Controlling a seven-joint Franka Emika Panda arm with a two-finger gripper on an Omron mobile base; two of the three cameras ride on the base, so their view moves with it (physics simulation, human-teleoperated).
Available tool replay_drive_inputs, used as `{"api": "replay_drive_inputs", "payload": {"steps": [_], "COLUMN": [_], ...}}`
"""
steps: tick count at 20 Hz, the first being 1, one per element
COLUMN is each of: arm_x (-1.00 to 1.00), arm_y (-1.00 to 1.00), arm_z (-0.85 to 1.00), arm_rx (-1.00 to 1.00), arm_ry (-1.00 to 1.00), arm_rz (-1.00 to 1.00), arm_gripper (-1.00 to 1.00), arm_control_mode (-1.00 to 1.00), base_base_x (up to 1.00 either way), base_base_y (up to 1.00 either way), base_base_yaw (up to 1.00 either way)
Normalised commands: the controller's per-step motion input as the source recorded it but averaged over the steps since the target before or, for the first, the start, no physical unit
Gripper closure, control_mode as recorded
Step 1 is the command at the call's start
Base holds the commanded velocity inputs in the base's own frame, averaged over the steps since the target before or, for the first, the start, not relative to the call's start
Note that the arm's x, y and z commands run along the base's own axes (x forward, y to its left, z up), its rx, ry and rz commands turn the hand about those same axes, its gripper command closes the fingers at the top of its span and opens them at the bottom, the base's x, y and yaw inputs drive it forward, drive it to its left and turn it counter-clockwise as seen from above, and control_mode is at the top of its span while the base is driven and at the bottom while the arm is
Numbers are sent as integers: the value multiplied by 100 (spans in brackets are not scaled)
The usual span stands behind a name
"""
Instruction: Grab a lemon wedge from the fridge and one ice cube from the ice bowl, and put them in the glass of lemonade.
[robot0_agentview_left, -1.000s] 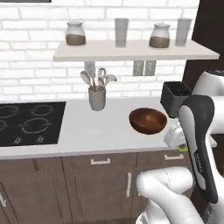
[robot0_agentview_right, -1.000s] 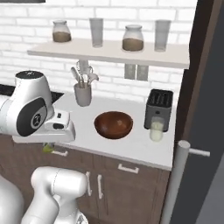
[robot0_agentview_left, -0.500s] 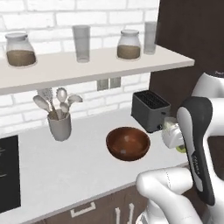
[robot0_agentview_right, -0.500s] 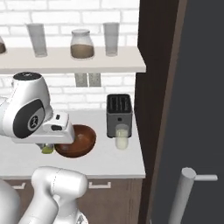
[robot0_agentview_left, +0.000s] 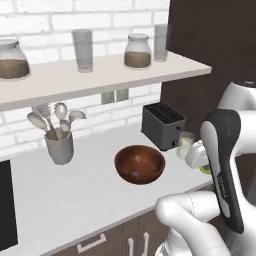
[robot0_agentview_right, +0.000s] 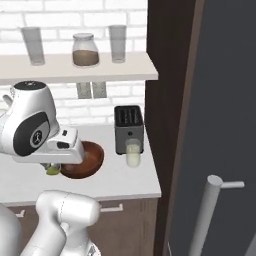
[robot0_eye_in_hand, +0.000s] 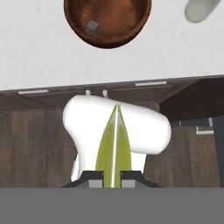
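The lemon wedge (robot0_eye_in_hand: 113, 146) is clamped in the hand (robot0_eye_in_hand: 113, 175), short of the worktop (robot0_agentview_left: 75, 195). Nothing has been dropped into the glass of lemonade (robot0_agentview_right: 133, 152); the ice cube (robot0_eye_in_hand: 92, 26) is left in the ice bowl (robot0_agentview_left: 139, 164).

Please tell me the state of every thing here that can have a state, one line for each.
gripper: shut on the lemon wedge.
ice bowl: upright on the counter, one ice cube inside.
glass of lemonade: upright, filled, in front of the toaster.
jar: lidded, brown contents, on the shelf.
fridge: door looks open.
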Motion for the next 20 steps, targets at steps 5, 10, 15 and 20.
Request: {"api": "replay_drive_inputs", "payload": {"steps": [5, 10, 15, 20], "arm_x": [0, 0, 0, 0], "arm_y": [0, 0, 0, 0], "arm_z": [0, 0, 0, 0], "arm_rx": [0, 0, 0, 0], "arm_ry": [0, 0, 0, 0], "arm_rz": [0, 0, 0, 0], "arm_gripper": [100, 100, 100, 100], "arm_control_mode": [100, 100, 100, 100], "base_base_x": [-1, 15, 96, 74], "base_base_y": [-58, -48, 1, 39], "base_base_yaw": [-17, 0, -17, -25]}}
